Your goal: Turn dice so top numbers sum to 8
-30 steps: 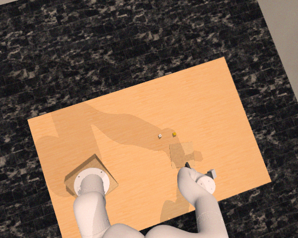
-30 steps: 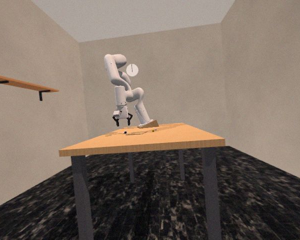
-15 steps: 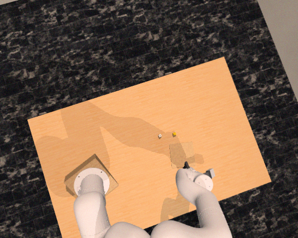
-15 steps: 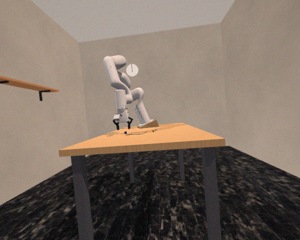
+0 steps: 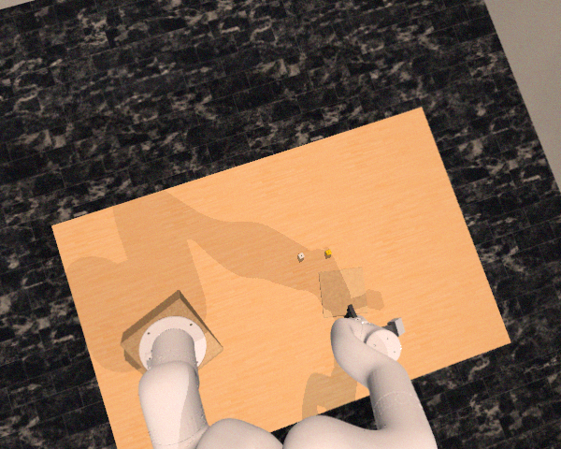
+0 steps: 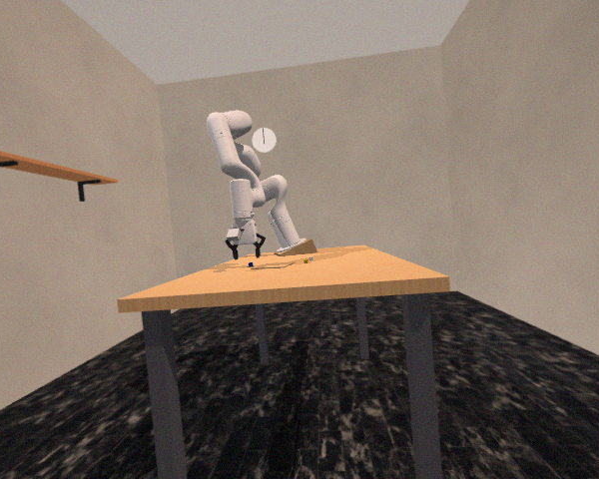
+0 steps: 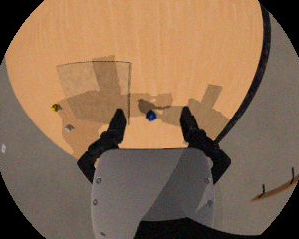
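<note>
The thin see-through mat (image 5: pixel 355 282) (image 7: pixel 80 75) lies flat on the table with no die on it. A blue die (image 6: pixel 250 264) (image 7: pixel 150 116) lies on the table just outside the mat's edge; the arm hides it in the top view. A yellow die (image 5: pixel 328 253) (image 6: pixel 305 260) (image 7: pixel 55 107) and a white die (image 5: pixel 300 256) (image 6: pixel 310 258) (image 7: pixel 69 127) lie on the table off the opposite side of the mat. Their top numbers are too small to read surely. My gripper (image 6: pixel 247 255) (image 7: pixel 152 114) is open and empty, pointing down above the blue die, which shows between the fingertips in the wrist view.
The arm's base stands on a wooden wedge block (image 5: pixel 208 343) (image 6: pixel 307 246) on the table. The arm's shadow falls across the mat and the white die. The table edge (image 6: pixel 290 294) shows in the exterior view. A wall shelf (image 6: pixel 47 167) is away from the table.
</note>
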`<act>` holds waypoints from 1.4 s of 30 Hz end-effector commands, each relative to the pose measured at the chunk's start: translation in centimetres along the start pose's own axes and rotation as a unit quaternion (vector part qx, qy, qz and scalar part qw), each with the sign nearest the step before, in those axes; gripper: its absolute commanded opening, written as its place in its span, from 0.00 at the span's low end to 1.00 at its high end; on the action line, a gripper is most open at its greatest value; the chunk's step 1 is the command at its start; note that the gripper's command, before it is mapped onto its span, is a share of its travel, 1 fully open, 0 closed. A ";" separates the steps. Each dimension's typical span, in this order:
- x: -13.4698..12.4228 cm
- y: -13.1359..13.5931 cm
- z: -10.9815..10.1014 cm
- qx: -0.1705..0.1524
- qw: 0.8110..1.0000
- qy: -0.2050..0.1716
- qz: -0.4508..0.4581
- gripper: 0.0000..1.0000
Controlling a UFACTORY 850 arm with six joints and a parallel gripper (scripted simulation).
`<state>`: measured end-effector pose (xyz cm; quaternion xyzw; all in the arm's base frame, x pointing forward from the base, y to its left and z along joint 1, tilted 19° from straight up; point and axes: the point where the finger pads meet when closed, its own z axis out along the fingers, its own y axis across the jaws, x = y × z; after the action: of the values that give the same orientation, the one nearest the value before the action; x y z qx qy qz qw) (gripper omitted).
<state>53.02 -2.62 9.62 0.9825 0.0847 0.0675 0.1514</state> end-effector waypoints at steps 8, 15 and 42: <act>0.1 0.0 -0.1 0.000 1.000 0.001 0.000 1.00; 0.1 0.0 -0.1 0.000 1.000 0.001 0.000 1.00; 1.6 -9.1 -0.1 0.000 1.000 0.001 0.000 1.00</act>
<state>53.14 4.77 7.41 0.9826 0.0848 0.0671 0.1512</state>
